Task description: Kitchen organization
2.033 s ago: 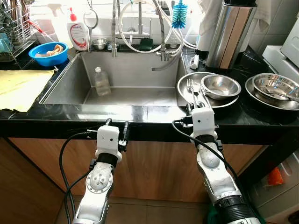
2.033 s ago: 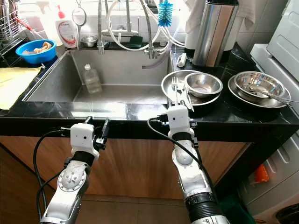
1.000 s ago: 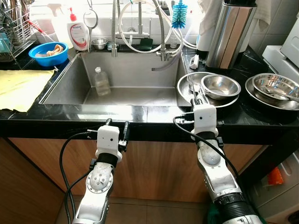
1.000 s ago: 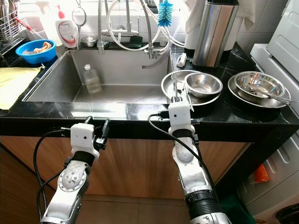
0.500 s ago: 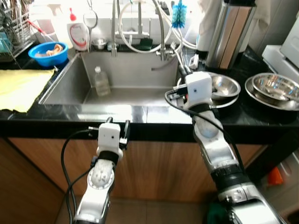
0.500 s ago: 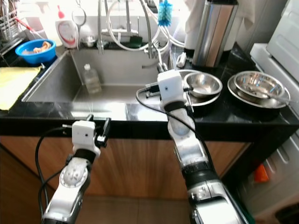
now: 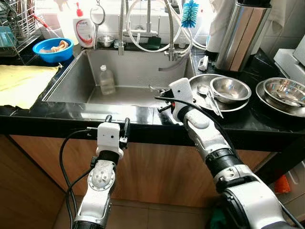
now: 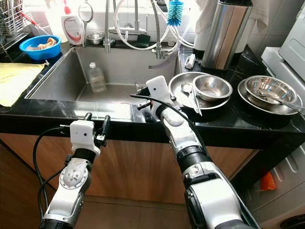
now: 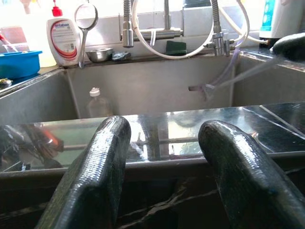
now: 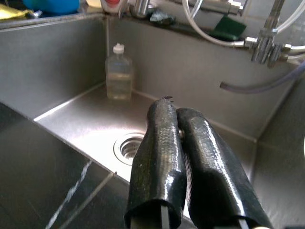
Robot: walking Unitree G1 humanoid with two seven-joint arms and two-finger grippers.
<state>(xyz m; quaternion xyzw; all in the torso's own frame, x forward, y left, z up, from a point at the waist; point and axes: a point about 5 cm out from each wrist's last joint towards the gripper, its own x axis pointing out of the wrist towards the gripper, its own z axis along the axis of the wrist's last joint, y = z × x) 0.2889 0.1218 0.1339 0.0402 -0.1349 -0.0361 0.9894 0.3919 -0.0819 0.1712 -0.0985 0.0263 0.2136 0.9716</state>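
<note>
Right gripper hangs over the sink, fingers pressed together on a thin metal piece, mostly hidden, identity unclear. Left gripper sits fingers apart before the counter edge. One plastic bottle stands inside the basin; three steel bowls rest right, spoon alongside.

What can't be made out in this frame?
- The thin metal piece in the right pincer: right wrist view, the shut fingers cover all but its tip.
- What lies in the blue bowl: left eye view, too small.
- The dish rack: left eye view, cut by the left edge.
</note>
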